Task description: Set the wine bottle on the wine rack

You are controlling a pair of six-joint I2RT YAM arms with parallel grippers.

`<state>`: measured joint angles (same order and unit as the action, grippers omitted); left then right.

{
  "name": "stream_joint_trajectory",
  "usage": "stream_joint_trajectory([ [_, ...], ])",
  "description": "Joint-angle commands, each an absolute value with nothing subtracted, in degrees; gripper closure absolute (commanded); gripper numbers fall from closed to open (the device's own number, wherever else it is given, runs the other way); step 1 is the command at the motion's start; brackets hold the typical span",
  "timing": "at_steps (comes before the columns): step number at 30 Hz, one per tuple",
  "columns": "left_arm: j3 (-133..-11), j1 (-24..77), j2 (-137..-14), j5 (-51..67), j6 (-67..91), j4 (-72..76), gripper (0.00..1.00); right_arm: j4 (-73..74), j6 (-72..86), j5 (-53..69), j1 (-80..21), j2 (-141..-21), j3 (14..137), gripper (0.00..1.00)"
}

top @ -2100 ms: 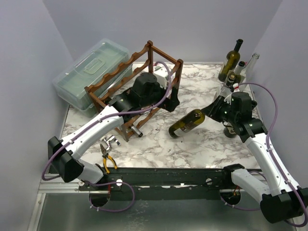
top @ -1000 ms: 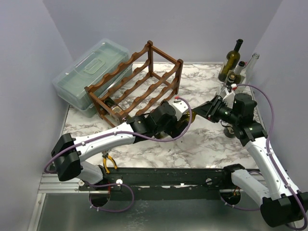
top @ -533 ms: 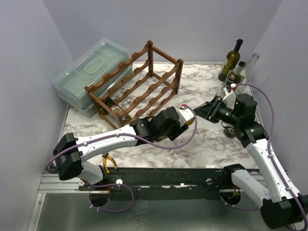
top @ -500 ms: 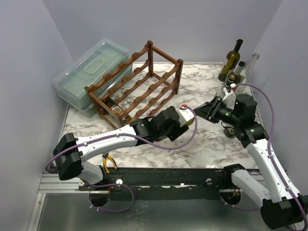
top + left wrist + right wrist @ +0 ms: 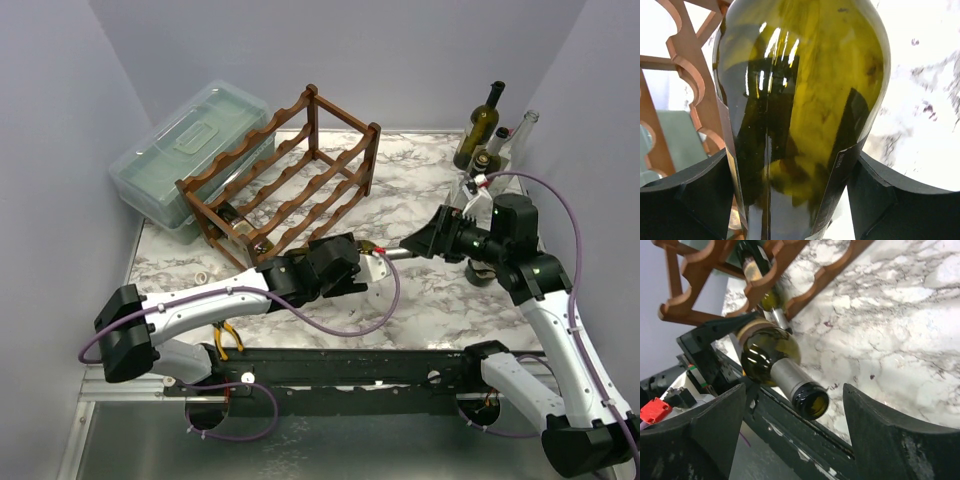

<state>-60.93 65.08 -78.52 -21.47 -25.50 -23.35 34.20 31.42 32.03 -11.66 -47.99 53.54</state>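
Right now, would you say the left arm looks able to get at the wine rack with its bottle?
Probably yes: the left tool grips the wine bottle, the wine rack stands close beside it with nothing between, and the right tool is open around the neck.

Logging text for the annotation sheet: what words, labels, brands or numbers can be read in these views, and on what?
No text can be read as words.
bottle: a strip of tiny print on its label edge, too small to read.
back bottles: too small to tell if they carry any text.
rack: no writing visible.
box: no writing visible.
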Motion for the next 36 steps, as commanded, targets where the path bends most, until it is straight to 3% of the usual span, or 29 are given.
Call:
stream_joint_trajectory([
  [1,-56.9,65.6,-72.1,-19.2,-38.7,-19.8,1.0,42.0,23.8,32.1,-11.6,-48.4,56.6,0.18],
  [8,-48.5,65.8,-66.9,-13.2,-49.3,-13.4,1.0,53.3,14.2,35.5,-13.3,-51.6,60.4,0.14],
  [21,-46.3,65.8,-66.2,-10.6,-49.0,-10.8,1.0,46.6,17.8,48.8,-20.3,-52.7,49.5,0.16],
  [29,-46.0,65.9,-66.0,-9.3,-48.7,-10.9,1.0,47.9,16.1,43.0,-32.3,-61.0,51.4,0.25],
  [36,-44.7,65.9,-64.7,-6.3,-47.9,-12.2,1.0,46.2,16.3,41.5,-33.9,-64.5,50.8,0.28],
])
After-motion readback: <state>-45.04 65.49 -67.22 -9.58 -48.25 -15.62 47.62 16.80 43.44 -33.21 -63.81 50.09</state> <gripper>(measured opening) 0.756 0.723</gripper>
